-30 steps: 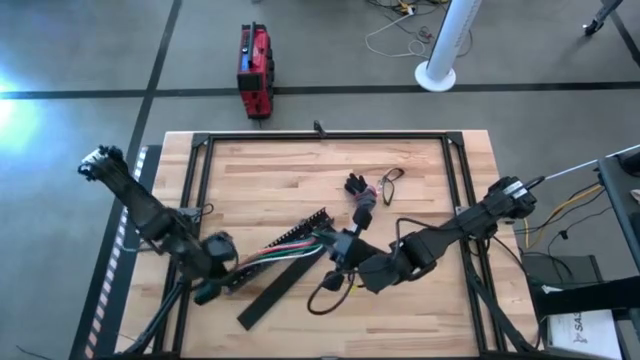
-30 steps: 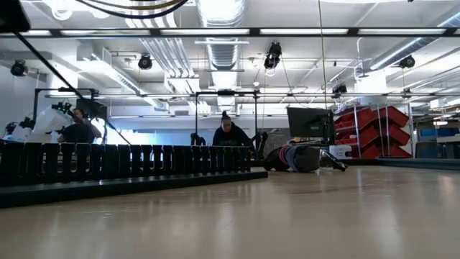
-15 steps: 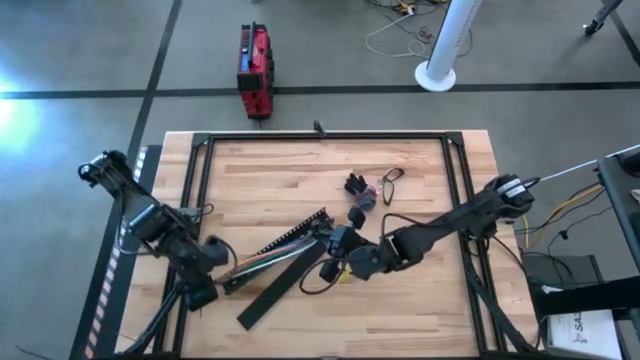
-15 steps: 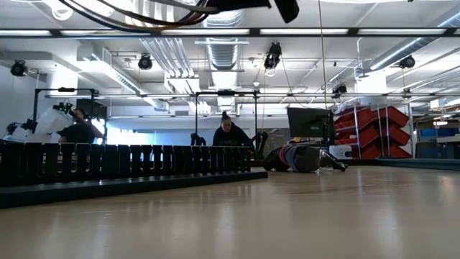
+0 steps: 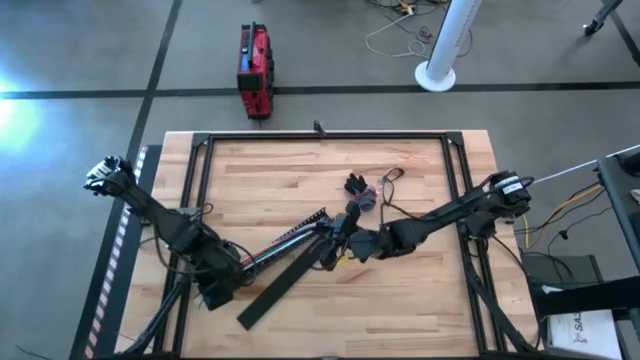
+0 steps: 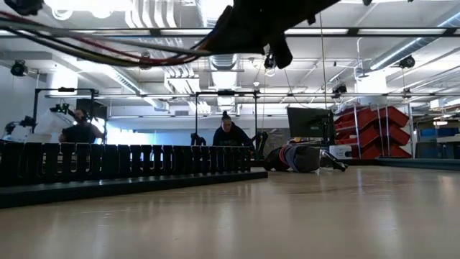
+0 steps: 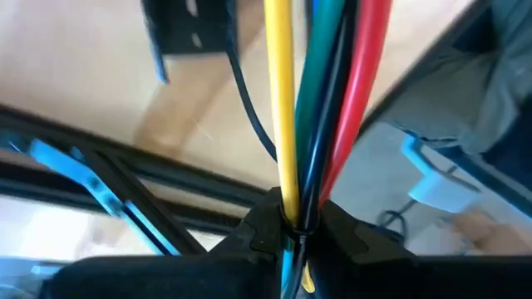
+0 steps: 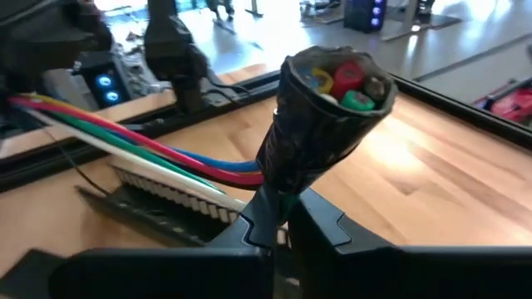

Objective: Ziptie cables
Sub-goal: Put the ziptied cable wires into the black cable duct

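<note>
The cables [image 5: 285, 249] are being stretched diagonally above the surface [image 5: 420, 300], gripped between left pincer [image 5: 232, 268] and right pincer [image 5: 340, 240]

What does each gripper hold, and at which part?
Both hold the cables: left gripper at the loose end, right gripper at the black-sleeved end.

Grey concrete floor [image 5: 90, 50] surrounds the wooden table [image 5: 270, 185]. A red case [image 5: 254, 70] and white column base [image 5: 441, 55] stand beyond it. Fluorescent strips [image 6: 208, 32] light the ceiling.
</note>
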